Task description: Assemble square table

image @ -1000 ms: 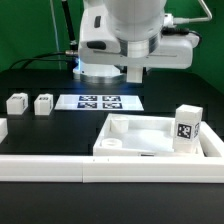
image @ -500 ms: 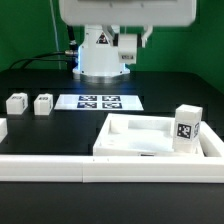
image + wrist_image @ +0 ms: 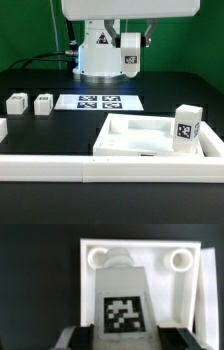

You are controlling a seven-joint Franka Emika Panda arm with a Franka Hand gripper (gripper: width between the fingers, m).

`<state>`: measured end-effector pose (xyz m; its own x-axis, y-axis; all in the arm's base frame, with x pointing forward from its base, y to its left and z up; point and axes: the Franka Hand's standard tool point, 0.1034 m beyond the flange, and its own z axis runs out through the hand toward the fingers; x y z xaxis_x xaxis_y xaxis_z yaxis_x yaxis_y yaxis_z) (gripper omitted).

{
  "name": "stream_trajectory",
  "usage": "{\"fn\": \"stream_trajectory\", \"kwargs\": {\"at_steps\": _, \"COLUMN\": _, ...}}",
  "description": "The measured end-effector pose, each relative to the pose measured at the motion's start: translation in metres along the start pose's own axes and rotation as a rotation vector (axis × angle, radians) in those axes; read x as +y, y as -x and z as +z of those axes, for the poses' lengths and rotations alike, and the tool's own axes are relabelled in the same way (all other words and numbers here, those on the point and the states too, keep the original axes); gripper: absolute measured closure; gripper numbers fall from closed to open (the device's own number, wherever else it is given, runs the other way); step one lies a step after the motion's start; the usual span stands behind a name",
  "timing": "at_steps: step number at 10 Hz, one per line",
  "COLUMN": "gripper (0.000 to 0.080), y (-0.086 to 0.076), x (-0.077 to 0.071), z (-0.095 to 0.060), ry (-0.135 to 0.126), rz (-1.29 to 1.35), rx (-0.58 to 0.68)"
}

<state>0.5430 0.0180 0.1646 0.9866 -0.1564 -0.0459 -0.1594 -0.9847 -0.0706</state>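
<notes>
Exterior view, left to right. At 9 o'clock, first leg (image 3: 17, 102) and second leg (image 3: 43, 103) sit side by side on the black bench (image 3: 40, 75), close but apart. The marker board (image 3: 98, 101) lies flat just right of them, near centre.

At 12 o'clock, the end effector (image 3: 131, 47) hangs well above the bench, clamped on the held leg (image 3: 130, 59), whose tag faces the camera.

From centre toward 4 o'clock, the tabletop (image 3: 120, 127) lies rim up. The rail (image 3: 60, 168) runs across its near edge at 6 o'clock.

At 3 o'clock, the upright leg (image 3: 186, 128) stands at the tabletop's right end. Whether it is seated there I cannot tell.

Wrist view: the held leg (image 3: 122, 291) sits between both fingers (image 3: 75, 338), tag toward the lens. The tabletop (image 3: 150, 249) lies beyond it, with two round sockets (image 3: 180, 260) showing.
</notes>
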Motion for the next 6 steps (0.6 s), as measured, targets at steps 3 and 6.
{"fn": "stream_trajectory", "kwargs": {"at_steps": 3, "gripper": 0.0508, "y": -0.037, "x": 0.004, "z": 0.003, "ry": 0.018, "rz": -0.001, "rx": 0.165}}
{"fn": "stream_trajectory", "kwargs": {"at_steps": 6, "gripper": 0.0508, "y": -0.063, "x": 0.011, "z": -0.008, "ry": 0.029, "rz": -0.004, "rx": 0.424}}
